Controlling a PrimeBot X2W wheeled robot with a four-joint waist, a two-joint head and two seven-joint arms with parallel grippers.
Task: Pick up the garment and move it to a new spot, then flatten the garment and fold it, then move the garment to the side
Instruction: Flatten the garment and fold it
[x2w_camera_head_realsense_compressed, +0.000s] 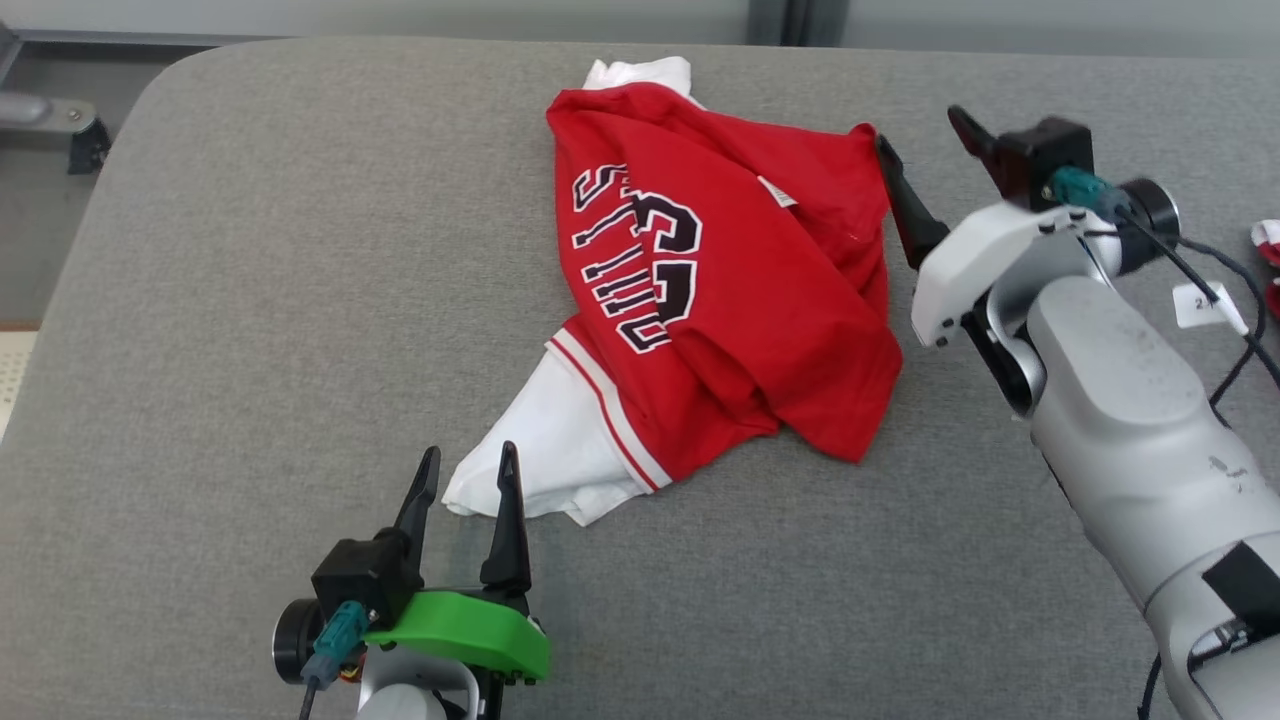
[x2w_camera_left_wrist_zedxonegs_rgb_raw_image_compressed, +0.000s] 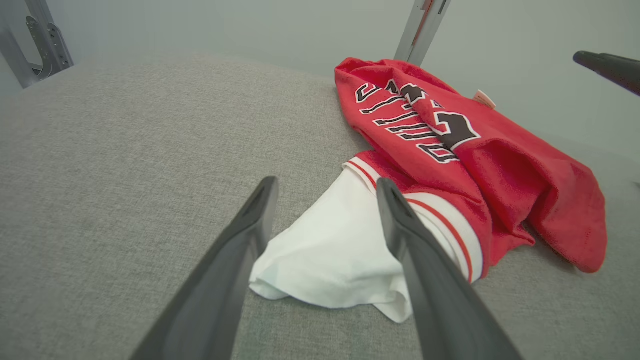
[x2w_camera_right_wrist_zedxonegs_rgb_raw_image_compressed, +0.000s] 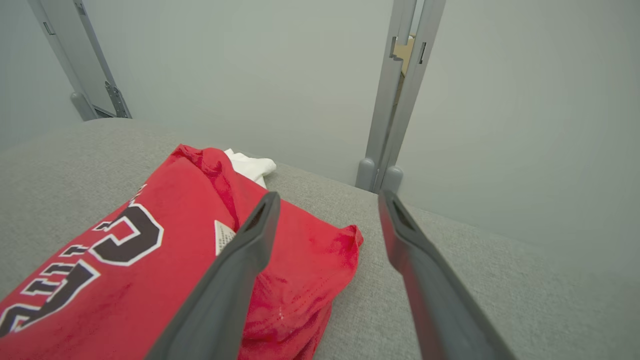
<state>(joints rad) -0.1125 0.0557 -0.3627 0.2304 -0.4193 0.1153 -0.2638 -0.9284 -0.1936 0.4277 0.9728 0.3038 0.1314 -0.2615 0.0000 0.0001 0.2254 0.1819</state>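
The left gripper (x2w_camera_head_realsense_compressed: 468, 455) sits low at the near left, its two dark fingers spread apart, pointing forward and gripping nothing. The right gripper (x2w_camera_head_realsense_compressed: 918, 128) reaches farther out on its pale forearm (x2w_camera_head_realsense_compressed: 1120, 400), fingers likewise wide apart and empty.

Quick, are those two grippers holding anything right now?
Left gripper: open, holding nothing, by the crumpled red and white jersey.
Right gripper: open, holding nothing.

The left tool (x2w_camera_head_realsense_compressed: 470, 450) has two long, dark, tapered fingers (x2w_camera_head_realsense_compressed: 508, 520) on a black block, with a bright green shell (x2w_camera_head_realsense_compressed: 460, 632) and a teal plug (x2w_camera_head_realsense_compressed: 340, 630). The right tool (x2w_camera_head_realsense_compressed: 918, 126) has a white shell (x2w_camera_head_realsense_compressed: 975, 260), its own teal connector (x2w_camera_head_realsense_compressed: 1078, 185) and a black cable (x2w_camera_head_realsense_compressed: 1180, 262). Its forearm (x2w_camera_head_realsense_compressed: 1120, 400) is scuffed pale grey.
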